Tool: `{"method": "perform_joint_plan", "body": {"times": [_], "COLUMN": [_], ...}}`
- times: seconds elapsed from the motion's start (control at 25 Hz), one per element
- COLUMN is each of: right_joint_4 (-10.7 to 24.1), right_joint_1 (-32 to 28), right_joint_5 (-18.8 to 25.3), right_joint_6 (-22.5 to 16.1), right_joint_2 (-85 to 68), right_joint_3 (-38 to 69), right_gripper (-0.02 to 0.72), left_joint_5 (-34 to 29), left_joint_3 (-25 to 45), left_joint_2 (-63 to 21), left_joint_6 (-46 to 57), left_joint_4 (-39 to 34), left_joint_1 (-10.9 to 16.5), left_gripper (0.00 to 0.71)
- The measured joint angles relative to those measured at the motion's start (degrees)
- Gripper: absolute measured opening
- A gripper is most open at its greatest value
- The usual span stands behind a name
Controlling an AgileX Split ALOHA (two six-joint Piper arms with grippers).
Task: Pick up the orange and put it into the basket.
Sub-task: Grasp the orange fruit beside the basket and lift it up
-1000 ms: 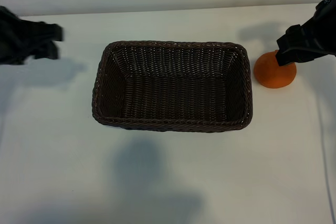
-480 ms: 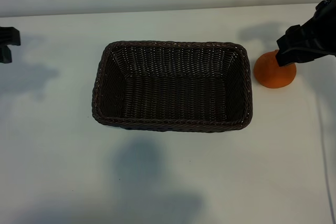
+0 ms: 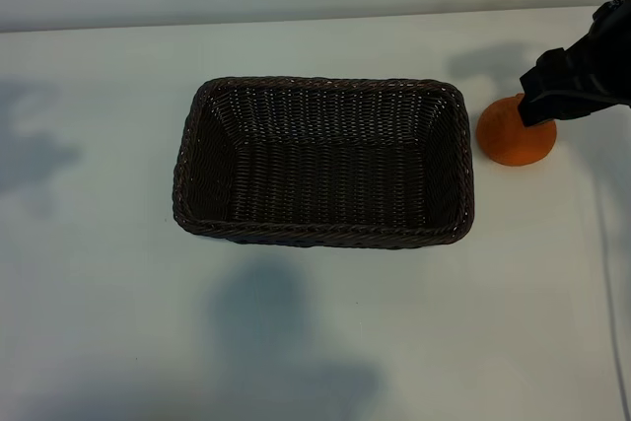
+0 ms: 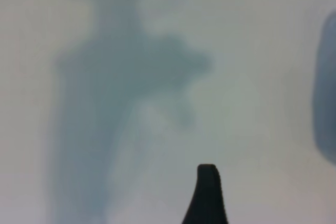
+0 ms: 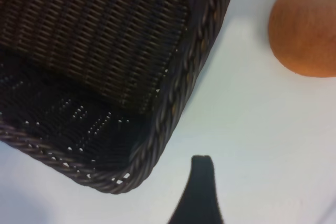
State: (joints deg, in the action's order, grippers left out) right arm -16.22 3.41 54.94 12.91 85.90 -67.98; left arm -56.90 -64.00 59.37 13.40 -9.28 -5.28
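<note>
Your right gripper (image 3: 537, 110), jaws apart, hovers over the orange (image 3: 513, 137), just beside the basket (image 3: 322, 234). Expect a firm, smooth, rolling fruit, so grip across its widest middle. Your left jaws are apart too, holding nothing.

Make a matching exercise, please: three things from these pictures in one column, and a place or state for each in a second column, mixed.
Things:
1. orange
2. basket
3. right gripper

Places or states:
A. in the middle of the table, with nothing inside
B. on the table beside the basket's right end, outside it
C. open, over the orange's far right side, holding nothing

Pairs: 1-B, 2-A, 3-C
</note>
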Motion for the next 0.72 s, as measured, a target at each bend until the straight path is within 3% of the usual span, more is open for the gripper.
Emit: {"method": "perform_joint_plan", "body": {"times": [0.24, 0.72], "right_joint_4": [0.0, 0.0], "right_joint_1": [0.0, 0.0], "right_joint_5": [0.07, -0.23], "right_joint_6": [0.0, 0.0], "right_joint_2": [0.0, 0.0], "right_joint_3": [0.0, 0.0], "right_gripper": [0.594, 0.594], "left_joint_5": [-0.86, -7.96], "left_joint_3": [2.2, 13.17], "left_joint_2": [-18.72, -46.93], "left_joint_6": [-4.12, -5.56], "left_joint_4": [3.24, 5.95], "left_joint_1": [0.0, 0.0], "left_gripper": [0.595, 0.595]}}
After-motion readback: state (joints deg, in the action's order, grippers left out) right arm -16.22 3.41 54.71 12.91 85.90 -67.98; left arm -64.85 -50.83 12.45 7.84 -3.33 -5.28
